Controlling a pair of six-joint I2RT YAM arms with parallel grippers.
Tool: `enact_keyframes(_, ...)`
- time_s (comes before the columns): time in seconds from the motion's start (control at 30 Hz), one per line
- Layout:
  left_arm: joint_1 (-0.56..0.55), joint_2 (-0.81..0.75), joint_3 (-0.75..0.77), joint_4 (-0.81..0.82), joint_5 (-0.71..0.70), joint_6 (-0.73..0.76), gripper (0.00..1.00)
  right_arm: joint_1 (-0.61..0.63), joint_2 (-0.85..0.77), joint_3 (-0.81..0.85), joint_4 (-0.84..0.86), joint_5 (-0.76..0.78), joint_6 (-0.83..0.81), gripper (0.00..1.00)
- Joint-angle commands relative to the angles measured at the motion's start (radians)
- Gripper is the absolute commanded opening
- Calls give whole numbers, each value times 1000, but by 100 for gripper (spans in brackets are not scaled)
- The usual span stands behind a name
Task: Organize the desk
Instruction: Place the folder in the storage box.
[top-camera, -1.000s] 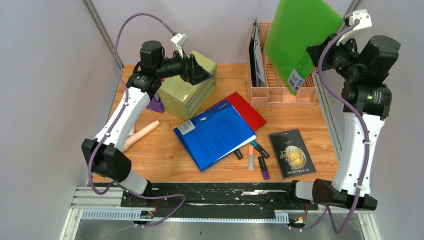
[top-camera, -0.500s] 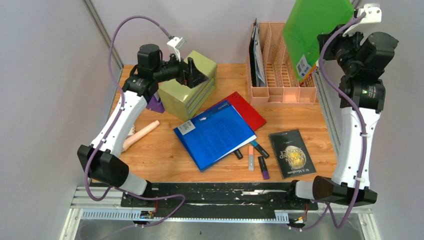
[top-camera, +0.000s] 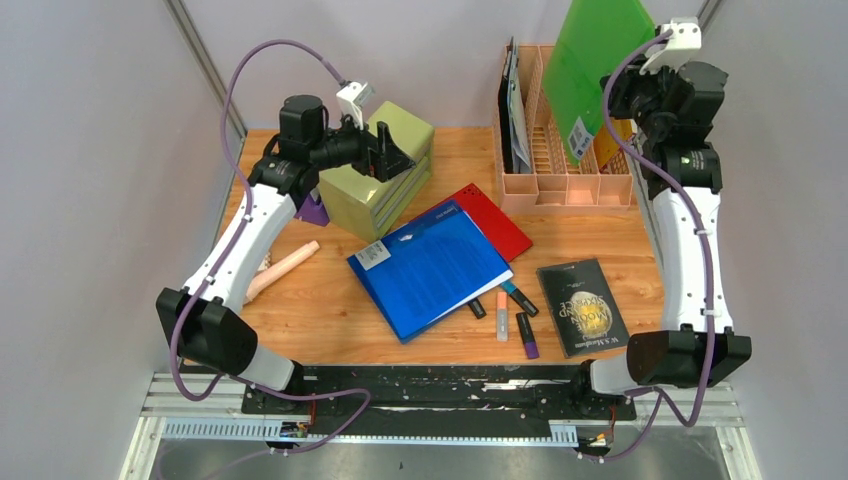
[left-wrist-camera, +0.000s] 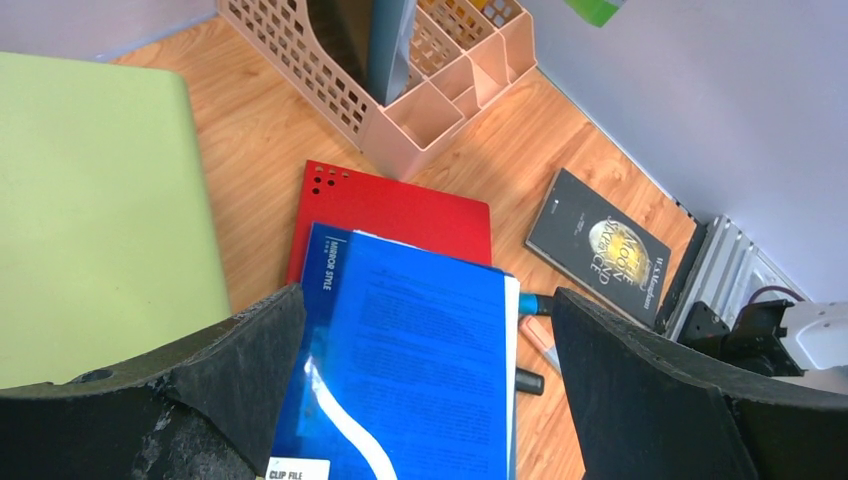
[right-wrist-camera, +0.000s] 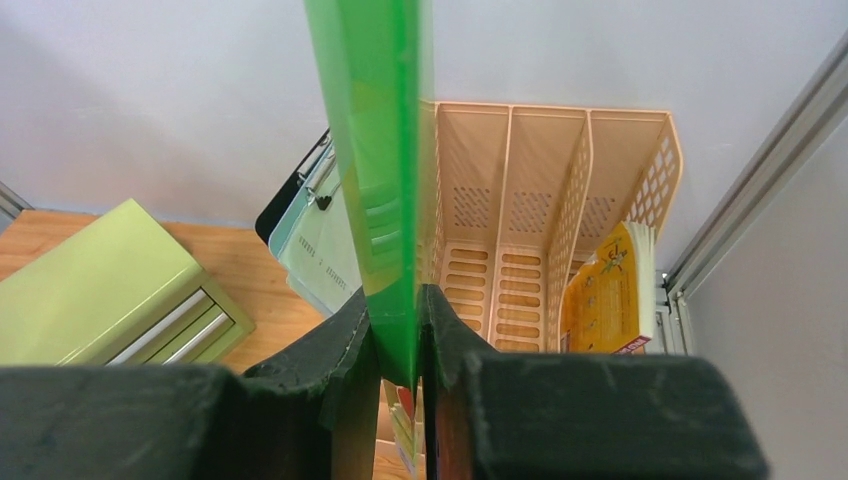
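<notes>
The right gripper (right-wrist-camera: 398, 335) is clamped on the right-hand edge of a green folder (right-wrist-camera: 375, 150), holding it upright above the rack (top-camera: 560, 185) at the far right of the desk (top-camera: 320, 300). The left gripper (left-wrist-camera: 425, 310) hangs wide apart and empty above the desk, beside the chest (top-camera: 375, 190).

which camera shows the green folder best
Top external: the green folder shows nearly its whole face, held above the peach file rack by the right gripper. The right wrist view sees it only edge-on between its fingers; the left wrist view catches just a green corner at its top edge.
</notes>
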Motion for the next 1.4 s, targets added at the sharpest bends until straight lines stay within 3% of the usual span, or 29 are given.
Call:
enact_keyframes(0.0,5,-41,-11,27,-6,21,100,36,6,-9,153,76,-28,0)
enact_keyframes(0.73,5,-14,-14,43,-5,7,100,48,89,-20,219,127,-58,0)
enact_keyframes(1.0,5,2,-7,41,-6,2,100,115,160,-15,262,166,-92,0)
enact_keyframes(1.37,5,5,-12,41,-9,4,100,138,241,-122,466,229,-138,0)
